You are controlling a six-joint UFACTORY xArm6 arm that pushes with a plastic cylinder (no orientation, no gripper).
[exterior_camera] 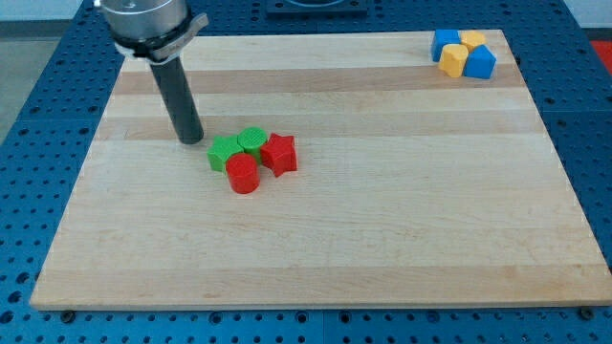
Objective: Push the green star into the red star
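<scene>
The rod carries no pincer; its tip [192, 139] sits just left of the green star [224, 153], the red star [279, 153] further right.

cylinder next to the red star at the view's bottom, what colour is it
Red. The cylinder shows plainly in the camera view, touching the red star.

A pale wooden tabletop [382, 239] filled most of the view, its planks running from the view's left to the view's right in slightly differing light tones. Soft, even light fell across it, leaving a faint sheen and only weak shadows. Beneath and around it lay a blue metal base [588, 143] pierced by a regular grid of small holes, showing along every edge. Dark, indistinct shapes [316, 8] stood beyond the view's top.
</scene>
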